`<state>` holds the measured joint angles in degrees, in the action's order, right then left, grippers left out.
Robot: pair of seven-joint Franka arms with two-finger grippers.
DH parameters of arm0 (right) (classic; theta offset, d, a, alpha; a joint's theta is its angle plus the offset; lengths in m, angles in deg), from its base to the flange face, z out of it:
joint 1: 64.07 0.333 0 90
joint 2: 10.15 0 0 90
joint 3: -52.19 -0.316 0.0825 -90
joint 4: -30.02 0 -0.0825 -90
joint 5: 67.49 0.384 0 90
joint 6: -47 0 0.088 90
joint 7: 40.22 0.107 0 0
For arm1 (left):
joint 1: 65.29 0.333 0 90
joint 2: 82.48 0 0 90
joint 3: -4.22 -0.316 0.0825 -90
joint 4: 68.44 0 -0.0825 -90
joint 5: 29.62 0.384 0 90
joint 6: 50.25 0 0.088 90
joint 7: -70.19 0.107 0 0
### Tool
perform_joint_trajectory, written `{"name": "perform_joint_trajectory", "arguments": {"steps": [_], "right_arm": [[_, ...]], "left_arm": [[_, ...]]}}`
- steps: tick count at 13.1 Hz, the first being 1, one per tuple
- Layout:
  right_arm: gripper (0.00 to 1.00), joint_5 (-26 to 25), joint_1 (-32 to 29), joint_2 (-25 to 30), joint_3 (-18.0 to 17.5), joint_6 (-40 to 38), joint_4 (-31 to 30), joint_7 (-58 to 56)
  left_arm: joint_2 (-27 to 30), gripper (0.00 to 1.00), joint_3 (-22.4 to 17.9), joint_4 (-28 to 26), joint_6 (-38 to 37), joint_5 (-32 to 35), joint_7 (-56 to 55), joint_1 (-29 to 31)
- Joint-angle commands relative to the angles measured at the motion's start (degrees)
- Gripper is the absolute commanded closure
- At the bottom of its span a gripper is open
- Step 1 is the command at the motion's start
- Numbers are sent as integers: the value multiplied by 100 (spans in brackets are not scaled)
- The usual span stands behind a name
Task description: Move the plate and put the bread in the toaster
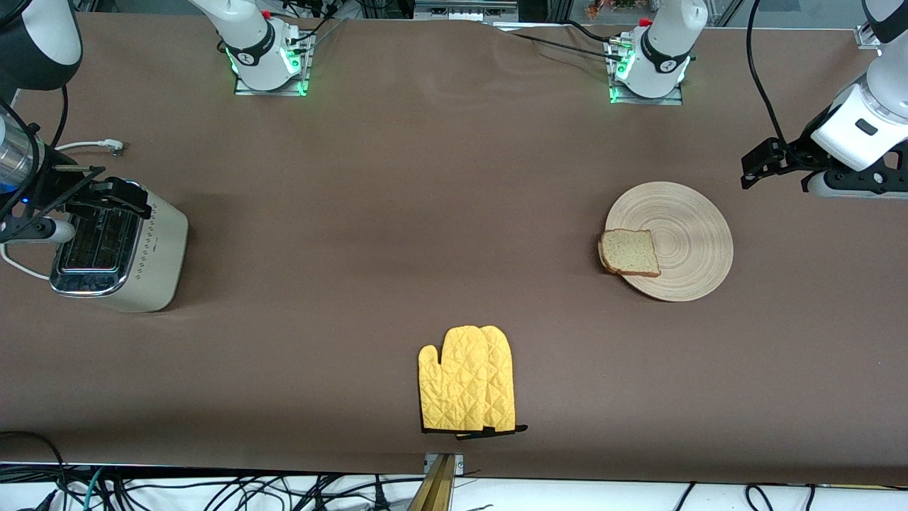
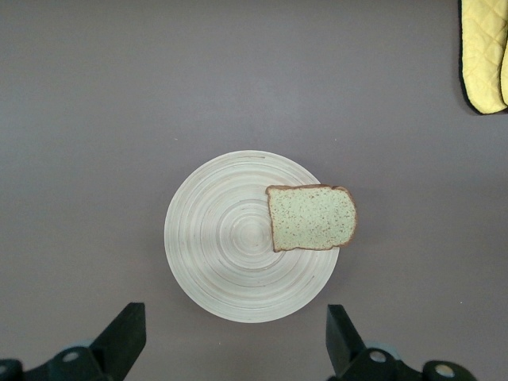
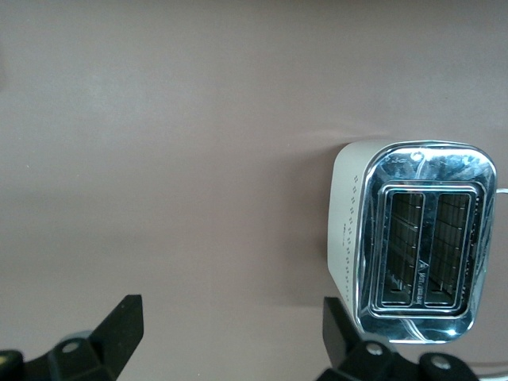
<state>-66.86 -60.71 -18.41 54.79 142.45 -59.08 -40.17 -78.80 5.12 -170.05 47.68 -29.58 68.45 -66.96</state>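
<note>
**Operator:** Where does everything stand before I start?

**Coach:** In the front view the plate (image 1: 684,231) lies on the bench (image 1: 397,213) at mid-height, toward the left arm's end. The bread (image 1: 630,252) lies on it, off-centre, one edge hanging over the rim on the side toward the right arm's end. The toaster (image 1: 152,248) stands at the right arm's end, both slots empty. An oven mitt (image 1: 467,389) lies low in the middle of the frame, well apart from both.

**Operator:** And my pincers?

**Coach:** Your left pincer (image 1: 762,165) hangs over bare bench just beside the plate, fingers spread wide and holding nothing. Its wrist view looks straight down on the plate (image 2: 230,238) and the bread (image 2: 311,217). Your right pincer (image 1: 106,195) is up by the toaster, also spread and empty. I can't tell whether it is over the chrome top or just beside it. That arm waits.

**Operator:** So the plate goes first. How do I take it?

**Coach:** I'd say nothing is done yet, so yes, the plate is first. Come down on a bare stretch of rim, away from the slice. The plate is thin and flat, so you'll likely need one finger low against the bench to get under the edge. Close gently. Keep it level and move slowly, or drag it. The overhanging slice looks ready to slide off if you tilt toward it.

**Operator:** Anything to avoid?

**Coach:** Steer clear of the mitt, and stop where your right arm can reach the bread.
</note>
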Motion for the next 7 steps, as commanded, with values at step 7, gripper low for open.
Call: {"name": "perform_joint_trajectory", "arguments": {"steps": [7], "right_arm": [[0, -71, -19, -53, -5, -35, 130, -57]], "left_arm": [[-87, 0, 42, 202, -450, -179, -11, 9]]}}
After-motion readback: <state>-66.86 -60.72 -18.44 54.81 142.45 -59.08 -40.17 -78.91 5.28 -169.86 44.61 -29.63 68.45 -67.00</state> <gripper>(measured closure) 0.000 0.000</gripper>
